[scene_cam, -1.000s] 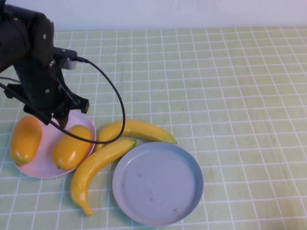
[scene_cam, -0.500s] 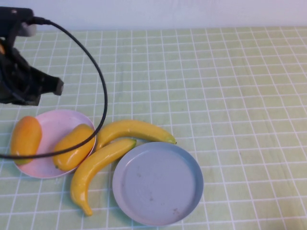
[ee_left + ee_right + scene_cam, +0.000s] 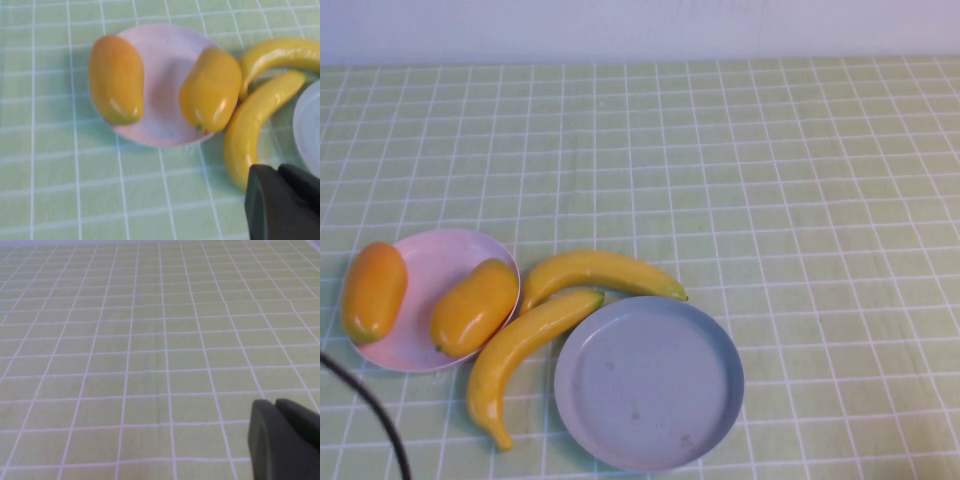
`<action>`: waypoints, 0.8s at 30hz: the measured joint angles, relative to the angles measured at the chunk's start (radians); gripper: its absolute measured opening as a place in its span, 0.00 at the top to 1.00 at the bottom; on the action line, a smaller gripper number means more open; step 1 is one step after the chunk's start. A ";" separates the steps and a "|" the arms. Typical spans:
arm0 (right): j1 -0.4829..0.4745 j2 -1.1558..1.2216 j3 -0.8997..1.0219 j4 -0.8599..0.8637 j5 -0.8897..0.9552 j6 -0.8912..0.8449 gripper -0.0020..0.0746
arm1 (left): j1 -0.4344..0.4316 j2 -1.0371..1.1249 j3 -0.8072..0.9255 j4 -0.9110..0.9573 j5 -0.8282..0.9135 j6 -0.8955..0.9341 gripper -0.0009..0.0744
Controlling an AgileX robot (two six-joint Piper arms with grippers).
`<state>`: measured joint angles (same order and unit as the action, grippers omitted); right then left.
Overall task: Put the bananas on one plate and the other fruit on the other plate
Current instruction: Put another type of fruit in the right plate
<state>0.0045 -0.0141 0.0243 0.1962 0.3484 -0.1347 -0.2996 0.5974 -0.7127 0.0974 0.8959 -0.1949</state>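
Note:
Two yellow-orange mangoes (image 3: 373, 290) (image 3: 473, 305) lie on the pale pink plate (image 3: 435, 265), each overhanging its rim. Two long yellow bananas (image 3: 600, 272) (image 3: 525, 350) lie on the cloth between the pink plate and the empty grey-blue plate (image 3: 650, 383). In the left wrist view my left gripper (image 3: 278, 171) is shut and empty, above the cloth near the lower banana (image 3: 250, 130), with the mangoes (image 3: 116, 77) (image 3: 211, 90) and pink plate (image 3: 165, 60) beyond it. My right gripper (image 3: 276, 404) is shut and empty over bare checked cloth. Neither arm shows in the high view.
A green checked cloth (image 3: 770, 180) covers the table. A black cable (image 3: 375, 420) crosses the near left corner of the high view. The white wall runs along the far edge.
My left arm has pulled back from above the pink plate and left the high view; only its cable remains. The fruit and plates have not moved.

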 joint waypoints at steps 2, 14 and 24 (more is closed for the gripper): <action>0.000 0.000 0.000 0.000 0.000 0.000 1.00 | 0.000 -0.080 0.047 0.004 0.041 0.000 0.98; 0.000 0.000 0.000 0.000 0.000 0.000 1.00 | 0.000 -0.325 0.103 0.047 0.171 0.000 0.98; 0.000 0.000 0.000 0.000 0.000 0.000 1.00 | 0.094 -0.327 0.399 0.041 -0.491 0.091 0.98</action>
<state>0.0045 -0.0141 0.0243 0.1962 0.3484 -0.1347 -0.2053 0.2708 -0.3135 0.1382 0.4045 -0.1039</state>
